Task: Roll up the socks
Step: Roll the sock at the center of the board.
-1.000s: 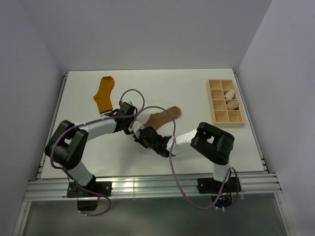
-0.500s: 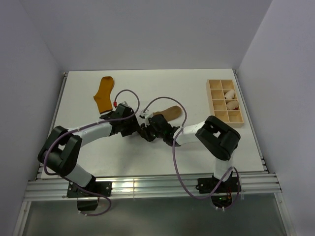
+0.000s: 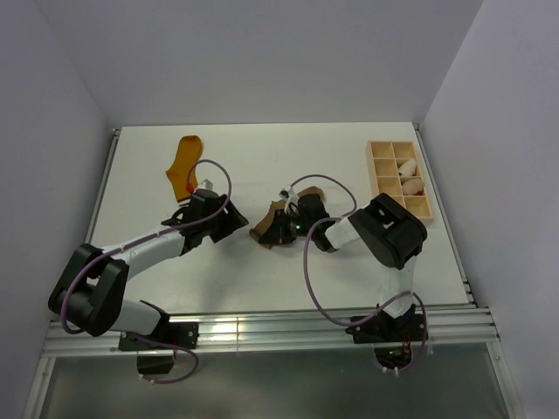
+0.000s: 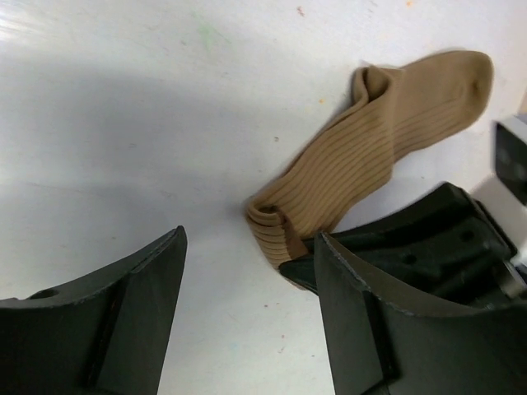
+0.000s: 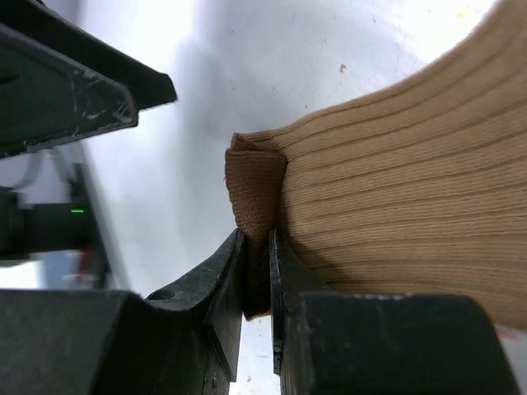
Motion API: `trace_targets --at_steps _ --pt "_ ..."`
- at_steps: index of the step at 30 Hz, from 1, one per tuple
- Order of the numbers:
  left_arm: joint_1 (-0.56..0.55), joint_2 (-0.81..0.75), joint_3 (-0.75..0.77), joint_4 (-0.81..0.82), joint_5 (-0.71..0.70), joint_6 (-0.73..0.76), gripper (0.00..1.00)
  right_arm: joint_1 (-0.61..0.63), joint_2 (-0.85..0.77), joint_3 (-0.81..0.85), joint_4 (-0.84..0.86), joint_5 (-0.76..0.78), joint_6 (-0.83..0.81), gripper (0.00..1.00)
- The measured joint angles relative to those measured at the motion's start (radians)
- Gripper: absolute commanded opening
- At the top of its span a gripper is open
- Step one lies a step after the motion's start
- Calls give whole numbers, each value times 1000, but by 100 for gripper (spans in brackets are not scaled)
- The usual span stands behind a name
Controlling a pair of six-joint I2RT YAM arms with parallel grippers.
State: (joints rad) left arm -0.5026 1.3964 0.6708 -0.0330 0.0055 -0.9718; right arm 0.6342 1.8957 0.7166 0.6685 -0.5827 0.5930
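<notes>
**Fig.: table seen from the arms' edge, items L to R.**

(a) Mustard sock. It lies flat in the far-L part of the table, close to the far edge. Its near end is just beside the L arm's wrist and purple cable. Nothing grips it.

(b) L pincer. It sits low over the table, L of ctr, pointing toward the tan sock. In the L wrist view its two dark fingers are spread wide and hold nothing. Bare table shows between them, and the sock's folded end lies just past the tips. Whether the finger on that side touches the fabric cannot be told.

(c) Tan sock. It is at mid-table, between the two pincers. The ribbed body runs from a folded end, nearer the L pincer, toward the toe, which points to the far-R. The dark-brown cuff is turned in at the fold, forming a small lump; the rest lies flat.

(d) R pincer. It is down on the table at the sock's folded end, w/ the arm reaching in from the R. In the R wrist view the fingers are pressed nearly together, pinching the dark-brown cuff fabric. The tan ribbing bulges out beside them.

(e) Wooden tray. It stands in the far-R part of the table, near the R edge and well apart from both socks. It is split into small compartments. Cream rolled bundles sit in some of them, on the side nearest the R edge.
</notes>
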Motion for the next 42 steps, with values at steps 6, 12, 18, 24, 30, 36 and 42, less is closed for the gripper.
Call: trace_targets --at_steps 6,12,18,24,30,36,42 --pt "-2 2 -30 77 47 -18 66 -58 108 -29 219 -142 236 0" --pt "-13 43 -37 130 72 -29 65 -96 204 -38 392 -230 430 1" --pt "-29 95 -54 149 85 -44 64 -115 229 -39 446 -258 514 2" --pt "-37 132 -59 200 97 -55 63 -122 250 -38 480 -282 563 2" --pt "-39 169 -55 259 111 -71 58 -122 254 -38 488 -286 570 2" --pt "-43 192 -53 285 114 -78 52 -123 254 -36 483 -287 568 2" --pt "-51 213 -50 302 114 -92 41 -123 254 -36 480 -287 563 3"
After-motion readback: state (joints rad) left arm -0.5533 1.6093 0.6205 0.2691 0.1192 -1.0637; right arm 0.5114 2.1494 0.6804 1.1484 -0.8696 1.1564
